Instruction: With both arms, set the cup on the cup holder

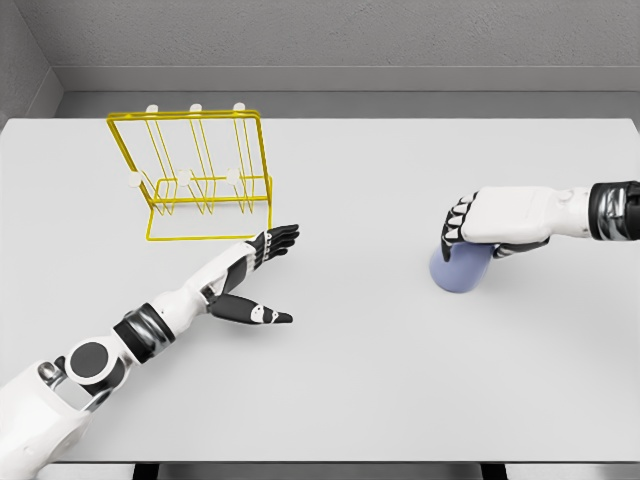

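Two robot hands over the table (340, 400). We see the right robot hand (492, 222) on the right side, arm coming in from the right edge, fingers wrapped over the top of the cup (460, 268) — grasping it from above. We read the cup as pale blue-violet, sitting on the table right of centre, tilted slightly, well apart from the cup holder (195, 175). Cup holder is a yellow wire rack with white-tipped pegs, standing upright at the far left of the table, nothing hung on it. We see the left robot hand (262, 268) released: fingers straight and spread, thumb out, holding nothing, just near-right of the rack's base, not touching it.
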